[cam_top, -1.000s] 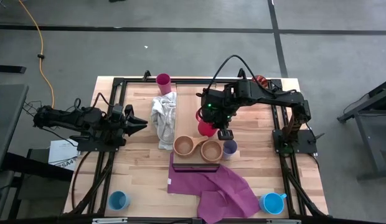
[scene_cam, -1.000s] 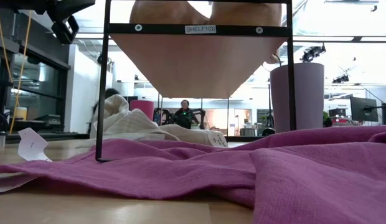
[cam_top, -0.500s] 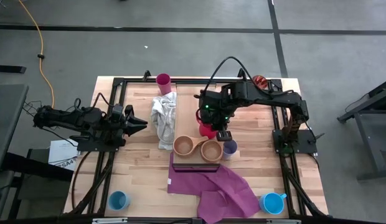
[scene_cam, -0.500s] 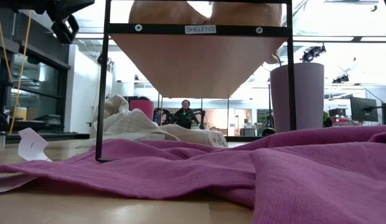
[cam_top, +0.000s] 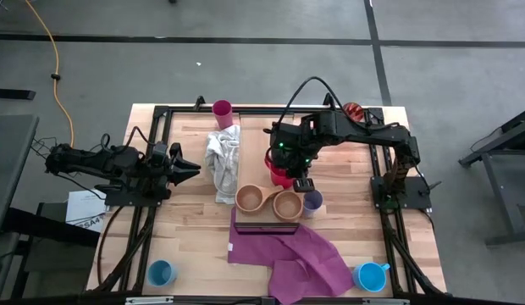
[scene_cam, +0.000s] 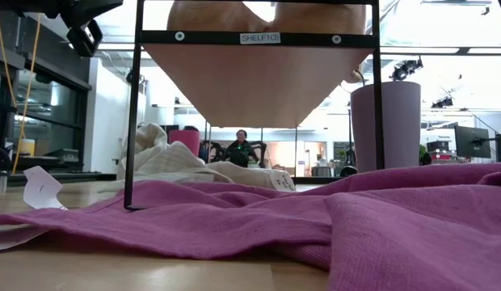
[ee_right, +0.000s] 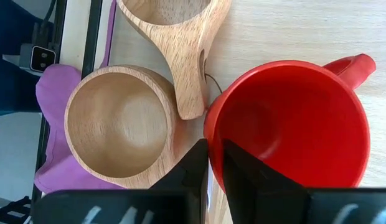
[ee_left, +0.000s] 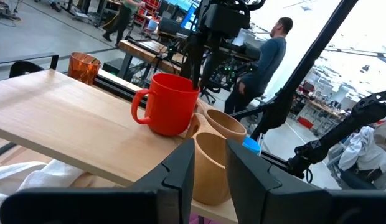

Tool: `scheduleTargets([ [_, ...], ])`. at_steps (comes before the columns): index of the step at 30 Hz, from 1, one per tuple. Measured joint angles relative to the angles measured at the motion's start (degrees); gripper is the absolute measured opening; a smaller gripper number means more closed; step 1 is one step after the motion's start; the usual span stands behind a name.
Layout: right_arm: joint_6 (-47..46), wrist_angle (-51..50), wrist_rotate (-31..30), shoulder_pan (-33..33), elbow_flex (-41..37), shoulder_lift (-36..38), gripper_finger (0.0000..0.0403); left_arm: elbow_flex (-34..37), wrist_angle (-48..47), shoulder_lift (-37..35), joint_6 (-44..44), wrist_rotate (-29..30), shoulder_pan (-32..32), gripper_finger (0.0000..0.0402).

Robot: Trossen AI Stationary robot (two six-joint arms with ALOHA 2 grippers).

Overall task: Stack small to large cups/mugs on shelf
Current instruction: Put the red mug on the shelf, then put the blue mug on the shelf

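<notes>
At the table's left, a blue mug [cam_top: 162,274] stands near the front corner, and the left hand [cam_top: 195,169] is held high over the table, spread a little and empty, well apart from the cups. Next come a magenta tumbler [cam_top: 222,110] at the far edge and a crumpled white cloth [cam_top: 222,165].

Toward the middle, two wooden handled cups [cam_top: 249,199] are seen side by side on the shelf [ee_left: 62,118], whose dark end frame faces the front. Just behind them the red mug [cam_top: 278,174] is placed on the same plank, close against the wooden cups. It is stood upright, mouth up, so its long axis is vertical; its handle is turned away from the wooden cups.

The right hand [ee_right: 210,155] is set directly above the mug's rim on the side nearest the wooden cups, pointing down at a slight tilt. Whether the rim is pinched or freed cannot be told. The right arm is plainly the nearer one, so the coming move is judged to be a straight vertical one.

Further right, a lavender tumbler [cam_top: 312,202] is seen just beside the wooden cups, an orange tumbler [cam_top: 355,110] at the far edge, and a second blue mug [cam_top: 370,275] at the front.
</notes>
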State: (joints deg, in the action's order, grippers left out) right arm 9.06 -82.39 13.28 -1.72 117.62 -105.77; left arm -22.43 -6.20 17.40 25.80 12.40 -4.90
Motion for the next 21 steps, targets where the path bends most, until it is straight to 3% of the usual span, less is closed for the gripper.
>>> scheduleTargets([
  [13, 0.0, 1.2, 2.3, 0.0, 0.2, 0.1, 0.0035, 0.0, 0.0, 0.0, 0.0, 0.0, 0.0, 0.0078],
  [21, -0.5, 2.2, 2.2, -0.2, 5.6, 0.3, 0.0035, 0.0, 0.0, 0.0, 0.0, 0.0, 0.0, 0.0078],
])
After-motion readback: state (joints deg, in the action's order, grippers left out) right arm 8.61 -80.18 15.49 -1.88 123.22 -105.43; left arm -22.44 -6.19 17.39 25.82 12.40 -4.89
